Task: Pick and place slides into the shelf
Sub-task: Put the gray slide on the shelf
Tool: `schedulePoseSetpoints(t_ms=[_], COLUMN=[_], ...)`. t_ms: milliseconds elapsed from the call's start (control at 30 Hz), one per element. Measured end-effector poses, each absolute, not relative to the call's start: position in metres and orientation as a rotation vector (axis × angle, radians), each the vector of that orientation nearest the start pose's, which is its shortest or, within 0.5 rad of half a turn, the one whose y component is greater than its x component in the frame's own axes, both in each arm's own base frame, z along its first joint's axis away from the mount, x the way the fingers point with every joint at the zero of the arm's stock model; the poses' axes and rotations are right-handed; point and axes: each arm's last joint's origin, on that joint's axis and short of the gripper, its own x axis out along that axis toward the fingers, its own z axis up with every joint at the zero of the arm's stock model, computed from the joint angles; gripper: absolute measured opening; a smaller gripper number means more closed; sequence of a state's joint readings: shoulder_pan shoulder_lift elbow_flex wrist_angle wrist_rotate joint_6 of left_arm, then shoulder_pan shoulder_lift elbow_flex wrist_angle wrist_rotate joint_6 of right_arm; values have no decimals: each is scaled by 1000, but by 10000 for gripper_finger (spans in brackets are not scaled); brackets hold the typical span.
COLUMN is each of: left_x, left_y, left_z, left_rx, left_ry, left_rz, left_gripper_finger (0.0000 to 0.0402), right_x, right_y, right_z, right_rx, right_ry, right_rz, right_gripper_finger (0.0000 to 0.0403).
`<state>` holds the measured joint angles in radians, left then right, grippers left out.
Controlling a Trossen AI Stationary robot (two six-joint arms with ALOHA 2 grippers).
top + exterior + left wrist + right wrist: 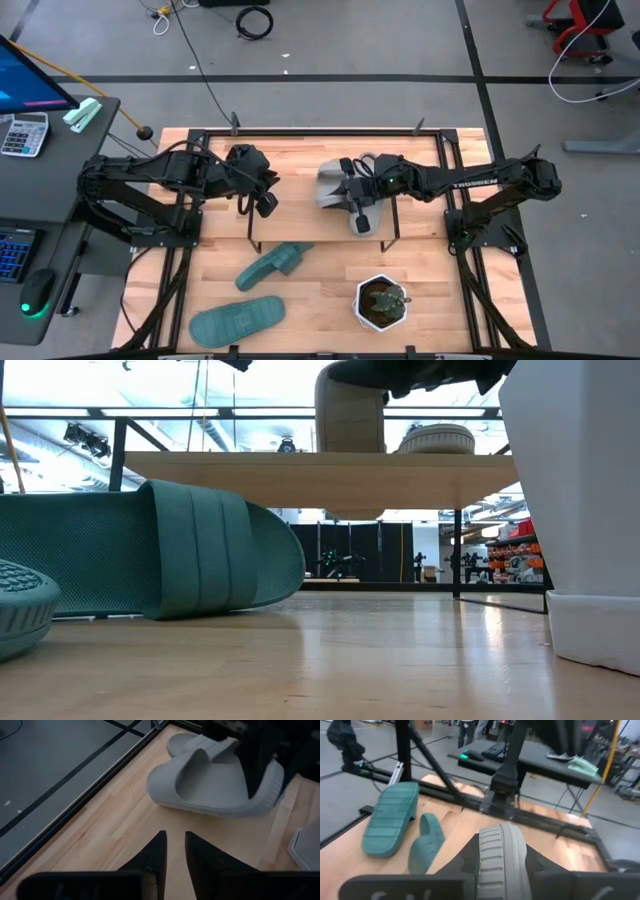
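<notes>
The right claw [352, 190] is over the shelf [300, 190], clamped on a light grey slide [329, 186]; in the right wrist view that sandal's ridged sole [501, 857] sits squeezed between the dark fingers. A second grey slide [187, 742] lies just to the right of the held one, on the shelf's wooden top. The left claw [256, 190] hangs over the shelf's left part, fingers [152, 855] nearly together with only a thin gap, holding nothing. Down on the desk [320, 310], two teal-green slides wait in front of the shelf: one [274, 264] angled near the shelf legs, the other [236, 321] nearer the front edge. A white pot with a small plant [382, 301] stands to their right.
</notes>
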<state>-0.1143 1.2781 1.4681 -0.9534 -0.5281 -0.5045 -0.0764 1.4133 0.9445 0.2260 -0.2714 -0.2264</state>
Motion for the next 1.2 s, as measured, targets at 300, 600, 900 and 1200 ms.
schedulePoseSetpoints(t_ms=[300, 600, 900, 1200], left_x=[240, 240, 252, 267], left_y=[-12, -12, -14, -16], left_z=[398, 398, 389, 381], left_rx=[-222, -225, -218, -214], left_ry=[599, 598, 624, 633], left_rz=[586, 589, 594, 592], left_gripper_finger=[71, 73, 67, 77], right_x=[314, 313, 311, 311], right_y=[-10, -8, -7, -6], right_z=[272, 269, 263, 263], right_rx=[-112, -49, 21, 58], right_ry=[247, 280, 340, 344], right_rz=[234, 285, 329, 349], right_gripper_finger=[70, 154, 184, 210])
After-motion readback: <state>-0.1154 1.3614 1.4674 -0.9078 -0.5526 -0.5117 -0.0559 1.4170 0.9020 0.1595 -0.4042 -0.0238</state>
